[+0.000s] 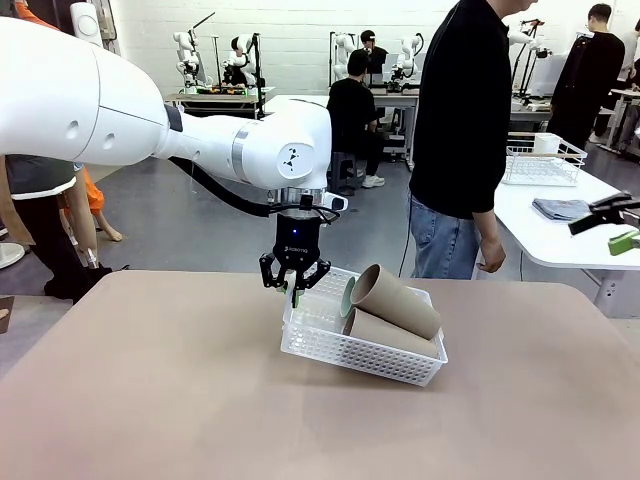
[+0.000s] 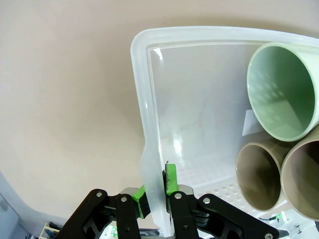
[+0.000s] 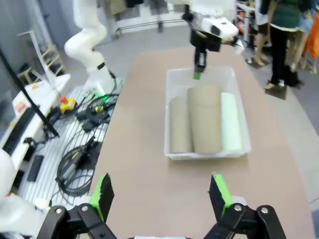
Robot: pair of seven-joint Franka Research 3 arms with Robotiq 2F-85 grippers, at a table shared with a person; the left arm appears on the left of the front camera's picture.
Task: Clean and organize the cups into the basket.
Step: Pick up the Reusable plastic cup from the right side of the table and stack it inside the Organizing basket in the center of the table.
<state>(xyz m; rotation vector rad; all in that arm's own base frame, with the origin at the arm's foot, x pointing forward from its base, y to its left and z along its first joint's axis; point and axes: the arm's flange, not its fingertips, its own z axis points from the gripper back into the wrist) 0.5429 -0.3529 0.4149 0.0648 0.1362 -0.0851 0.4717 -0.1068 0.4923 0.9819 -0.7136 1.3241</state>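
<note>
Three cups (image 3: 205,118) inside tilted basket (image 1: 345,357)

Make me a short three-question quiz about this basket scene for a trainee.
1. True or false: the left gripper is shut on the basket wall.
2. How many cups lie in the basket?
3. Which is open? A) left gripper B) right gripper

Key
1. True: its fingers pinch the wall, and the front view shows that end raised off the table.
2. Three: two tan cups and one mint cup.
3. B: its fingers stand wide apart, above the table, short of the basket.
</note>
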